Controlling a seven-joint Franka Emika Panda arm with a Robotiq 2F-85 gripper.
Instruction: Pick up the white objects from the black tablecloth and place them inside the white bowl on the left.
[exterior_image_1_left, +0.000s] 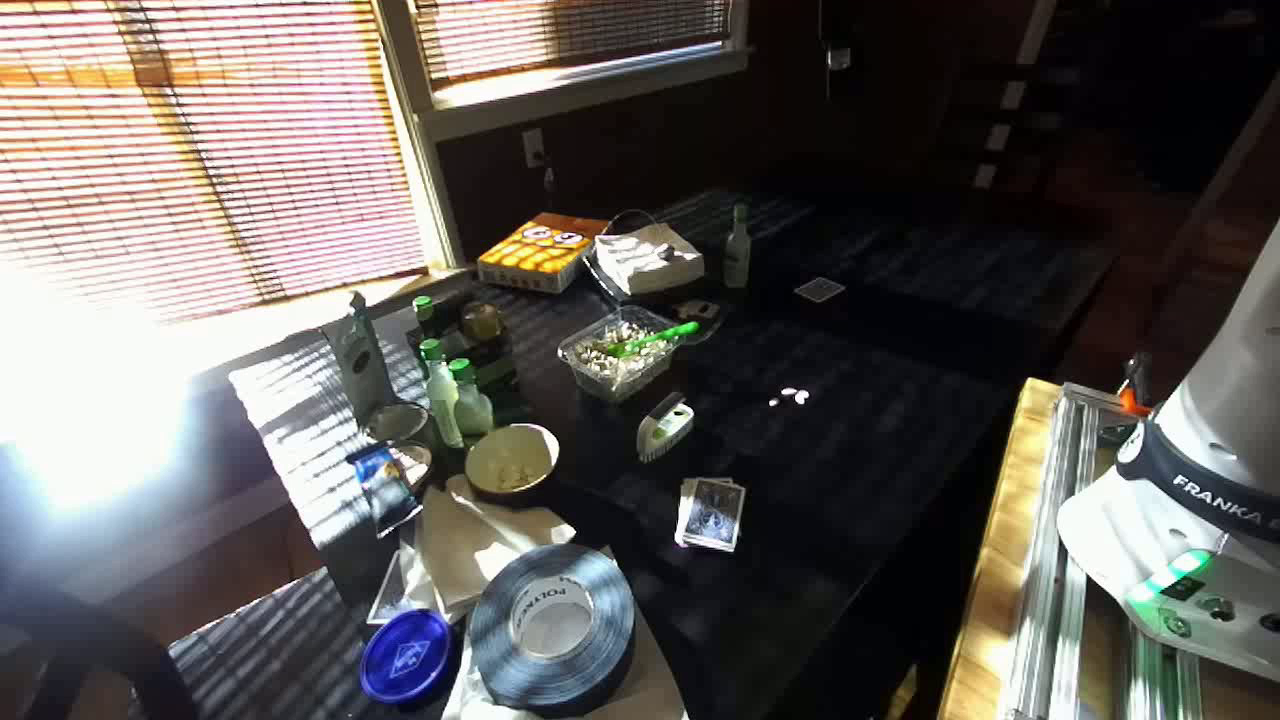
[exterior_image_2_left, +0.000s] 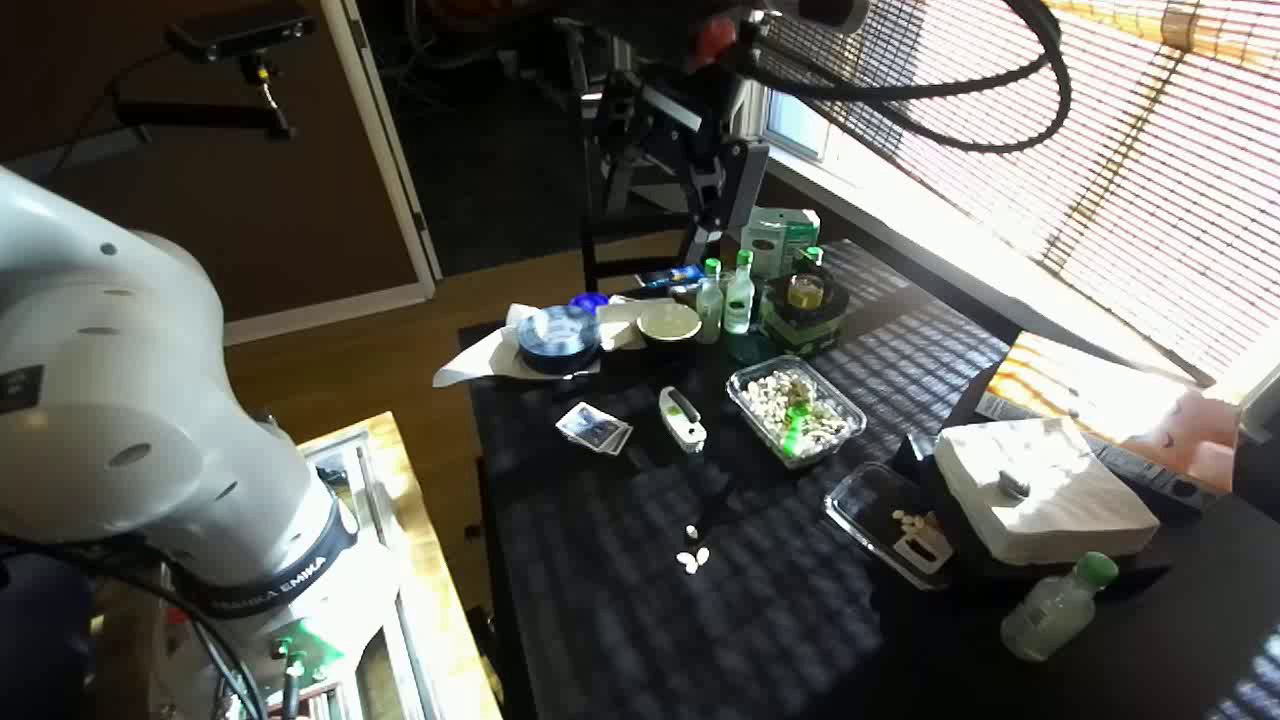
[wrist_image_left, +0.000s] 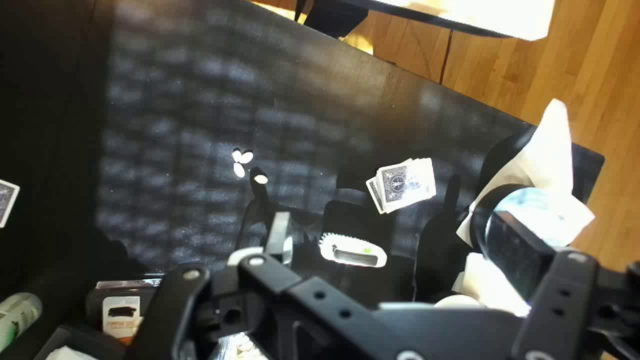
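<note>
Several tiny white bits (exterior_image_1_left: 790, 396) lie close together on the black tablecloth (exterior_image_1_left: 860, 480). They also show in the other views, on the cloth (exterior_image_2_left: 692, 560) and at the upper left of the wrist view (wrist_image_left: 243, 157). The cream-white bowl (exterior_image_1_left: 500, 445) stands near the bottles and has a few pale bits inside. It shows in an exterior view (exterior_image_2_left: 668, 322), and only a sliver of its rim shows in the wrist view (wrist_image_left: 458, 301). My gripper (wrist_image_left: 400, 235) is open and empty, its fingers wide apart, held above the table. It hangs high in an exterior view (exterior_image_2_left: 690, 220).
A greenish-white brush (wrist_image_left: 352, 250) and playing cards (wrist_image_left: 405, 185) lie between bits and bowl. A clear container (exterior_image_2_left: 795, 410) with a green spoon, green-capped bottles (exterior_image_2_left: 739, 300), a tape roll (exterior_image_1_left: 552, 625) on paper, a blue lid (exterior_image_1_left: 407, 657) and an orange box (exterior_image_1_left: 540, 252) stand around.
</note>
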